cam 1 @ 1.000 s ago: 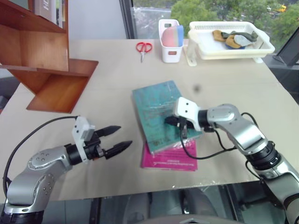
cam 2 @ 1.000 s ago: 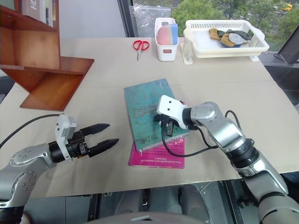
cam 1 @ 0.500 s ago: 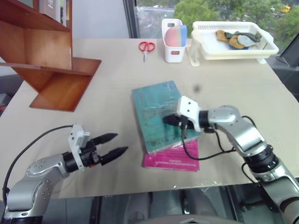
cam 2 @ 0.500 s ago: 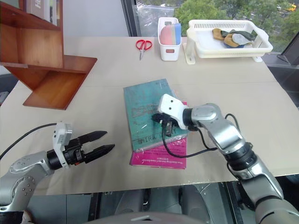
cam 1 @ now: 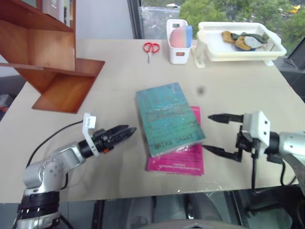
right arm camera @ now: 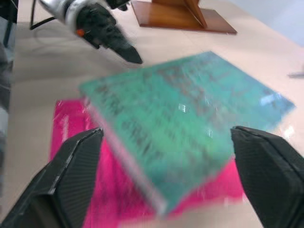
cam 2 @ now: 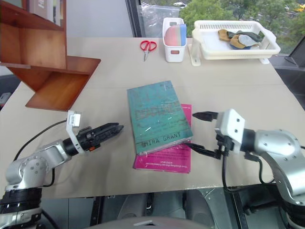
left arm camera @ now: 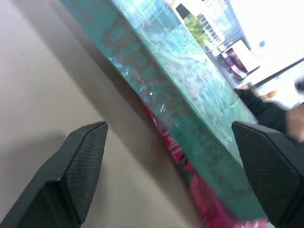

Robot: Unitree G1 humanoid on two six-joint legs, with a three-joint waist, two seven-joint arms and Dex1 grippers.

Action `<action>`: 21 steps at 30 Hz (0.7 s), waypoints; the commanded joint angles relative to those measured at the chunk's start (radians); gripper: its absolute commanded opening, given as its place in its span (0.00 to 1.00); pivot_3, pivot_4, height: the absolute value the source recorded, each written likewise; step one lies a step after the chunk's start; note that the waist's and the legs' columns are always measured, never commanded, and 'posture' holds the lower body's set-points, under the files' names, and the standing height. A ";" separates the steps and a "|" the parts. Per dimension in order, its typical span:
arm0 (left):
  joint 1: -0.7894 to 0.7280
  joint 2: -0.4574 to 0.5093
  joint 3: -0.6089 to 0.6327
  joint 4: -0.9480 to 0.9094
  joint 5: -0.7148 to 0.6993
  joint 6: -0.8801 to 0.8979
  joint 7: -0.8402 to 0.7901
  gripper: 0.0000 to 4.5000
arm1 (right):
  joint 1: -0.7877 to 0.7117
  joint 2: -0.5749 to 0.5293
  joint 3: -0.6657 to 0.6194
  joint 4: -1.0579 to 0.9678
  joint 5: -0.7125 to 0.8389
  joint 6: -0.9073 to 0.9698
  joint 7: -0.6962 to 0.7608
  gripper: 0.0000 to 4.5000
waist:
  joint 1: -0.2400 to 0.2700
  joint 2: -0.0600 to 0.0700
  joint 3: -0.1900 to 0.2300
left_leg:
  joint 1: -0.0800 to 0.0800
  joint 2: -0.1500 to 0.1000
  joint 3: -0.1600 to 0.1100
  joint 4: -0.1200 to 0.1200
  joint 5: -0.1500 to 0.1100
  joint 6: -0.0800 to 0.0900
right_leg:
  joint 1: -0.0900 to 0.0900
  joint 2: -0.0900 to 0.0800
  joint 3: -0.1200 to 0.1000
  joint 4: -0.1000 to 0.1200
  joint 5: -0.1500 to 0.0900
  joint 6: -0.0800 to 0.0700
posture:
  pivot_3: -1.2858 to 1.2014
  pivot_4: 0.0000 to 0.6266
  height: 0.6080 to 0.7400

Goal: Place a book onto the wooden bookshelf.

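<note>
A: Start at the left. What's there, and how many?

B: One wooden bookshelf (cam 1: 45, 52) at the table's (cam 1: 119, 71) far left corner, with a few books standing on its upper board. Below it, the left gripper (cam 1: 125, 132) lies low over the table, pointing toward the books, fingers apart as the left wrist view shows, holding nothing.

A: And the middle?

B: Two flat books, stacked. The teal book (cam 1: 167, 117) lies on top of a pink book (cam 1: 178, 160), which sticks out at the near side and the right. Beyond them, one pair of red scissors (cam 1: 150, 48) and one white cup (cam 1: 177, 43).

A: Which way does the teal book run?

B: Its long axis goes from the near edge away toward the far side, tilted slightly left at the far end. The lettered end faces the robot.

A: The right?

B: The right gripper (cam 1: 215, 134) hangs just beside the books' right edge, jaws spread wide, empty. One white basket (cam 1: 238, 40) sits at the far right with some cloth items inside.
</note>
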 commanded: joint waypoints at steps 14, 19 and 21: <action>-0.321 -0.161 0.050 0.344 -0.112 0.361 0.210 0.82 | 0.123 0.013 -0.042 -0.177 -0.028 -0.098 -0.159 1.00 | 0.000 0.000 0.000 | 0.000 0.000 -0.001 0.006 0.000 0.000 | 0.001 0.001 0.001 0.004 0.000 0.000 | 0.52 0.24 1.00; -0.337 -0.181 0.079 0.362 -0.126 0.425 0.229 0.29 | 0.127 0.005 -0.033 -0.184 -0.030 -0.096 -0.178 1.00 | -0.001 0.000 0.000 | 0.000 0.000 -0.001 0.006 0.000 0.000 | 0.000 0.001 0.001 0.004 0.000 0.000 | 0.52 0.24 1.00; -0.341 -0.188 0.107 0.362 -0.134 0.437 0.251 0.12 | 0.126 0.001 -0.028 -0.180 -0.030 -0.097 -0.181 1.00 | 0.000 -0.001 0.000 | 0.000 0.000 -0.001 0.006 0.000 0.000 | 0.000 0.001 0.001 0.004 0.000 0.000 | 0.52 0.24 1.00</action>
